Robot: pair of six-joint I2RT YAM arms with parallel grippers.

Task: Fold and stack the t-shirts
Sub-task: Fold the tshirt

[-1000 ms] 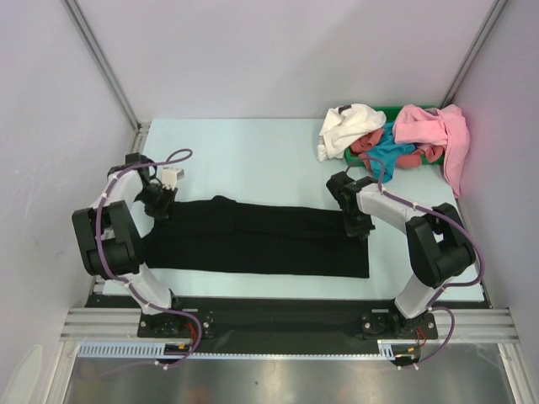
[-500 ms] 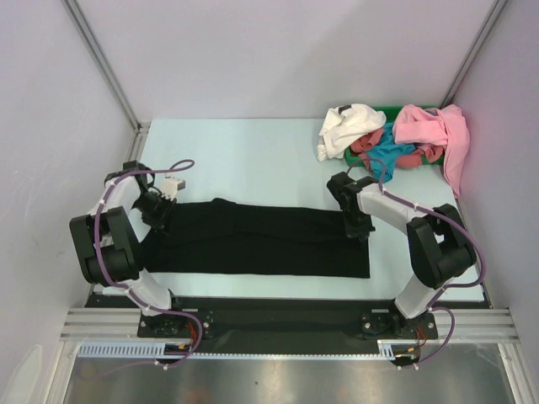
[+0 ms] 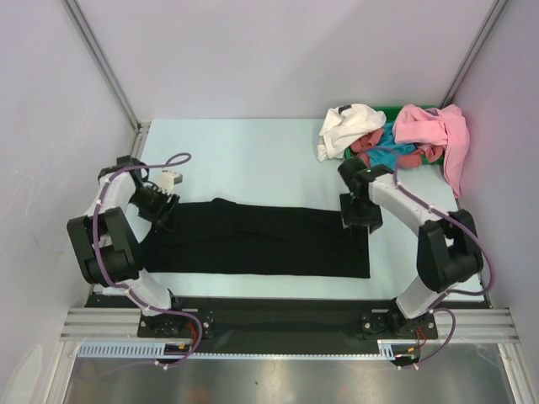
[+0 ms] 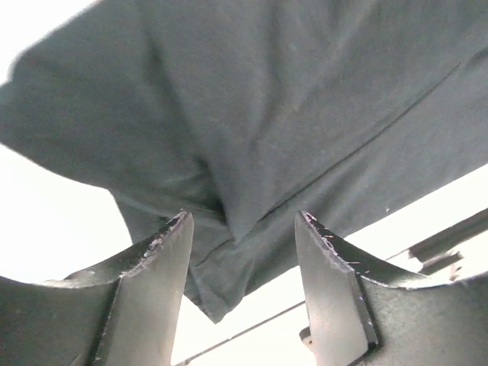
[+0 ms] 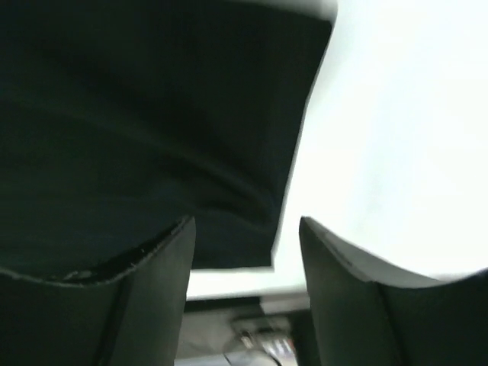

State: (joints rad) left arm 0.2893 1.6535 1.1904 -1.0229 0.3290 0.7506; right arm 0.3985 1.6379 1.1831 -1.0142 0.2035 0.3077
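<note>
A black t-shirt (image 3: 261,240) lies folded into a long band across the near half of the table (image 3: 253,160). My left gripper (image 3: 162,210) hovers open over the band's left end, nothing between its fingers; the left wrist view shows the black cloth (image 4: 290,99) below the open left gripper (image 4: 244,221). My right gripper (image 3: 358,215) stands open over the band's right end, and the right wrist view shows the cloth's corner (image 5: 137,114) under the open right gripper (image 5: 248,225). Any print on the shirt is hidden.
At the back right a heap of t-shirts spills from a green bin (image 3: 383,109): white (image 3: 347,126), red (image 3: 367,143), teal (image 3: 392,154) and pink (image 3: 434,130). Grey walls close in on both sides. A black rail (image 3: 269,316) runs along the near edge.
Both grippers have gone from shut to open and let go of the black t-shirt's ends. The right gripper has lifted and drawn back slightly; the shirt lies still.
</note>
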